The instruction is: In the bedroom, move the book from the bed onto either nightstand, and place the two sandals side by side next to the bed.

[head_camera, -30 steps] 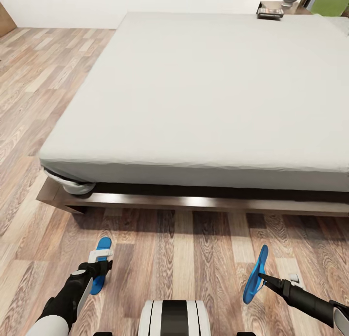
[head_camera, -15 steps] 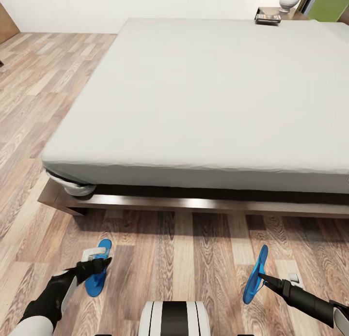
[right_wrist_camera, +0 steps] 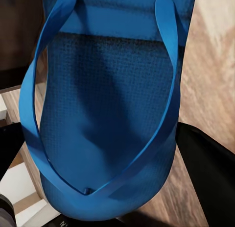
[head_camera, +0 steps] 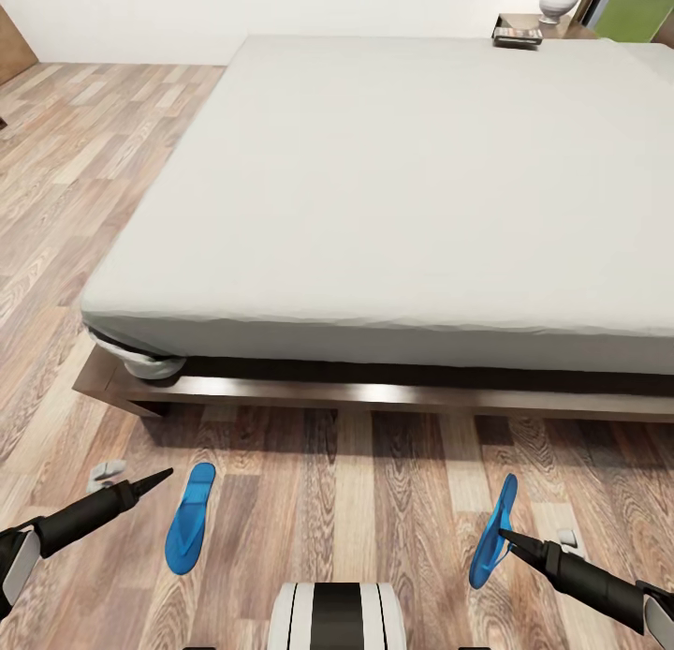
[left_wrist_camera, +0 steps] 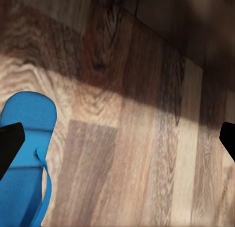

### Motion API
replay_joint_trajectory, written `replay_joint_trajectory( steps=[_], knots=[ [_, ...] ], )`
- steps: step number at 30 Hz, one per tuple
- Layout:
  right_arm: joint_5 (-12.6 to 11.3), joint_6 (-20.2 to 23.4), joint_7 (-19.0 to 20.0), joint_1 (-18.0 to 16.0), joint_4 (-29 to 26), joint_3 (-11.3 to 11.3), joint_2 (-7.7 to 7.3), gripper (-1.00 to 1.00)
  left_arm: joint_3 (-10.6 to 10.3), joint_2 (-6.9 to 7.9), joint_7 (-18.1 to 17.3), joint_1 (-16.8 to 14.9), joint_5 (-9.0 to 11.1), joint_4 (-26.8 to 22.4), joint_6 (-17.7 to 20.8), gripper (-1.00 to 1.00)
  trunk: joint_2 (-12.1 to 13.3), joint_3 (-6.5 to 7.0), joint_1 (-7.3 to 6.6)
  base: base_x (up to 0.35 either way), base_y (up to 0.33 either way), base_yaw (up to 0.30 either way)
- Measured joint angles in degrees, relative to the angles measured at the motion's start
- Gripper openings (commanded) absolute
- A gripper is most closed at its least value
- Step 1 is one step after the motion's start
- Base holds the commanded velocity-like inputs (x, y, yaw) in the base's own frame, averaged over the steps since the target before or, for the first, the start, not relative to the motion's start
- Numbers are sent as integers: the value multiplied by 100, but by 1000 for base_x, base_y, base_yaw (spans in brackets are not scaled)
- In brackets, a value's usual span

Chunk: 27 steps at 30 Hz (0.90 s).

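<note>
Right gripper (head_camera: 506, 535) was clamped on one sandal (head_camera: 492, 532), held on edge at five o'clock before the bed (head_camera: 393, 200); light, floppy foam, best pinched at the sole's rim; left gripper (head_camera: 154, 480) gaped, empty, beside the other sandal (head_camera: 190, 517).

The large low bed (head_camera: 393, 191) with off-white mattress and dark wooden frame stands in front of me on the wood-plank floor (head_camera: 374, 500). One flat blue sandal (head_camera: 190, 517) lies on the floor before its left corner. My left gripper (head_camera: 140, 484) is just left of it, apart. At right, my right gripper (head_camera: 513, 538) holds the other blue sandal (head_camera: 494, 530) on its edge. Behind the bed's far right corner is a dark wooden nightstand (head_camera: 529, 24).
</note>
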Motion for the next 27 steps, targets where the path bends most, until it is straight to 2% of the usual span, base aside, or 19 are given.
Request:
replay_joint_trajectory(
  steps=[8,11,12,16,17,21,23,27],
  knots=[
    [17,-1,-79,-4,-12,1,-2,-100,-7,-1,-32,0,7,1,24,100,0,0,0,0,0,0],
    [26,10,-855,-7,-396,-6,-2,-100,-14,-7,-42,0,10,1,23,100,0,0,0,0,0,0],
    [27,17,-1290,-8,-685,-9,-2,-100,-16,-9,-49,0,13,4,31,100,0,0,0,0,0,0],
    [74,25,-2093,-5,-985,14,-4,-100,-38,-11,-211,0,20,1,73,100,0,0,0,0,0,0],
    [113,58,-2428,-5,-1032,18,-3,-100,-40,-10,-249,0,21,0,81,100,0,0,0,0,0,0],
    [328,489,-3420,-3,-1369,38,1,-100,-42,-16,-283,0,21,0,88,100,0,0,0,0,0,0],
    [448,795,-3694,-4,-1611,53,6,-100,-43,-16,-288,0,20,0,89,100,0,0,0,0,0,0],
    [722,970,-3788,-3,-1698,66,12,-100,-42,-18,-289,0,13,1,89,100,0,0,0,0,0,0]
  ],
)
